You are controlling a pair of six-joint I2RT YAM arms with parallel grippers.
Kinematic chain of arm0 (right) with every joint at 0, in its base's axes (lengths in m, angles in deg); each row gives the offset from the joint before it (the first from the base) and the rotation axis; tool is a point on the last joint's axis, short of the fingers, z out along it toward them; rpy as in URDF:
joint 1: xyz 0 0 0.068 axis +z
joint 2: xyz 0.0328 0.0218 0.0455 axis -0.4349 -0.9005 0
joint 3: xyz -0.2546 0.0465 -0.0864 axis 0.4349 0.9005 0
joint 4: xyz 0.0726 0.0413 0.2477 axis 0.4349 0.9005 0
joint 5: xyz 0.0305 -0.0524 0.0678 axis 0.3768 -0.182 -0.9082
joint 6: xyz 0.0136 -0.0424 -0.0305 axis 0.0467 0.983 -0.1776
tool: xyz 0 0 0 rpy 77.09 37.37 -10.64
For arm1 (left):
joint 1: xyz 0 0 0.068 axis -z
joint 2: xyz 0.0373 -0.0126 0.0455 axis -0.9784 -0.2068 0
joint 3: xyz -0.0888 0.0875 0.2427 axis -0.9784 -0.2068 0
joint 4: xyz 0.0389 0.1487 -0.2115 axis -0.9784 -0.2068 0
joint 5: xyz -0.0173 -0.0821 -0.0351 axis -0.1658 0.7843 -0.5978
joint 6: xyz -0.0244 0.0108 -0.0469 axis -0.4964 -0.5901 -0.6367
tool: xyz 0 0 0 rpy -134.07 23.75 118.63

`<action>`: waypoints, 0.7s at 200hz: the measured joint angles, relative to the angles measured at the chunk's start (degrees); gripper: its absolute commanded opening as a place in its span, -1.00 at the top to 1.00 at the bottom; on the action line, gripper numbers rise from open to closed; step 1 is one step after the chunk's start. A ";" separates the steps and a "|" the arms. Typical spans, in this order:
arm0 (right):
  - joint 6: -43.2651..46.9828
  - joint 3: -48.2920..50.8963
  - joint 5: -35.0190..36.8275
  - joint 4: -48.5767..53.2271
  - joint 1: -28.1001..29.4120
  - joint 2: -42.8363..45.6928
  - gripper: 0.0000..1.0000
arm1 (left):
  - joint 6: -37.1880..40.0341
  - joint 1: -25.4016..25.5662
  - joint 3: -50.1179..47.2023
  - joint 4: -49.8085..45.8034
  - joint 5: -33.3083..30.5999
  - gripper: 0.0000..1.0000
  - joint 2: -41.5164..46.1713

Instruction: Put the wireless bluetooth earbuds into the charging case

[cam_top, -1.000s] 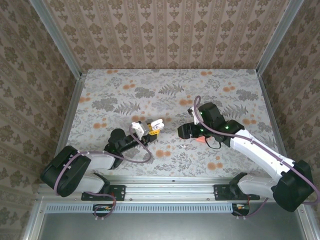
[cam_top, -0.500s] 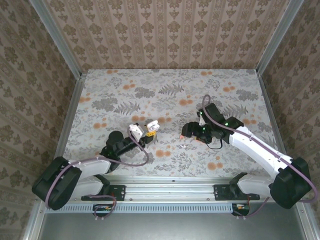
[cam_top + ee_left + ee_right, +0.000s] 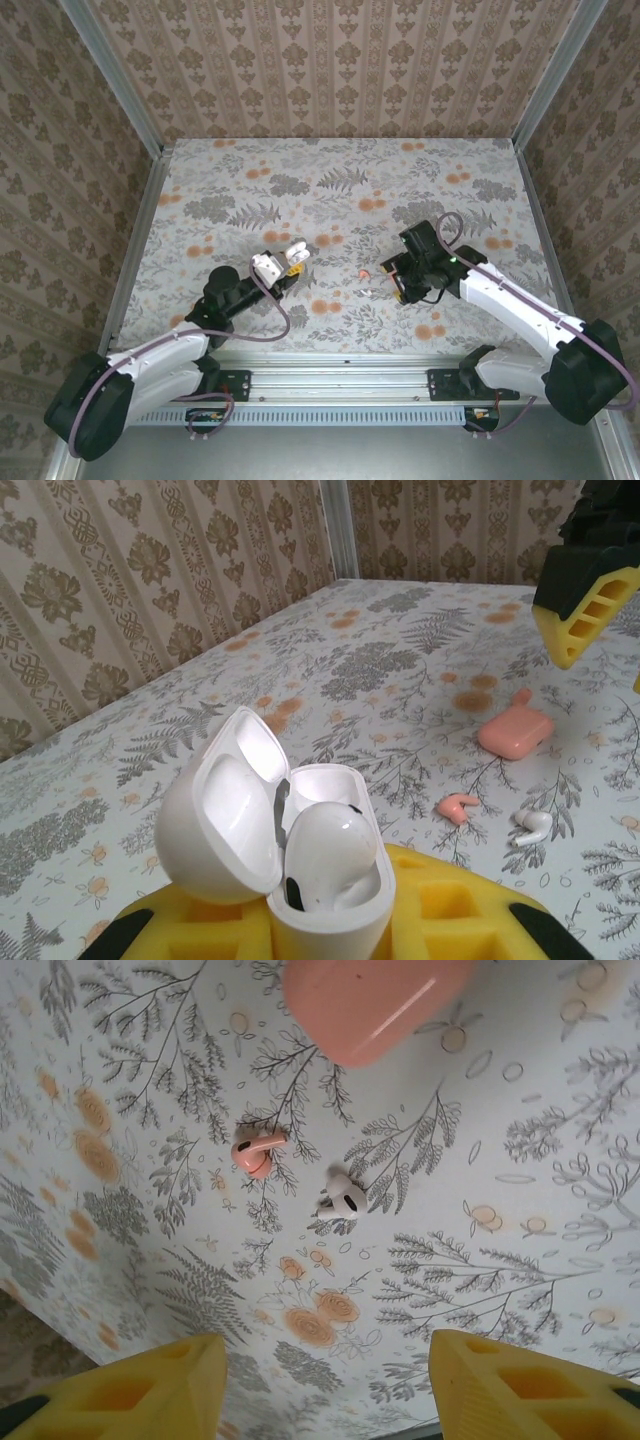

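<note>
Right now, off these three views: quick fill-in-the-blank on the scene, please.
The left gripper holds the white case with its lid ___.
The docked earbud inside it is ___.
The pink case on the table is ___.
The right gripper hovers, jaws ___, near the pink earbud and loose white earbud.
Missing: open; white; closed; open.

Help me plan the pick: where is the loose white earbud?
Right wrist view: the white earbud lies right of the coral earbud, below the coral case.
</note>
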State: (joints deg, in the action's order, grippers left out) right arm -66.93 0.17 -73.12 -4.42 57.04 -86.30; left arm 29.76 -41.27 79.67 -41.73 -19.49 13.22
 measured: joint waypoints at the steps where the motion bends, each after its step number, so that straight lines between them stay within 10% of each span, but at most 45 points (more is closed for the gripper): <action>1: 0.00 0.00 0.00 0.00 0.00 0.00 -0.14 | 0.02 0.00 -0.02 -0.02 0.00 0.80 0.00; 140: -13.79 -0.61 1.55 -5.70 4.79 -15.32 -0.07 | 1.03 0.00 -0.33 -2.60 -0.50 0.81 0.09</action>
State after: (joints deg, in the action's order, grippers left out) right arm -80.72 -0.44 -71.57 -10.12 61.83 -101.62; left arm 30.78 -41.27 79.34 -44.33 -19.99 13.31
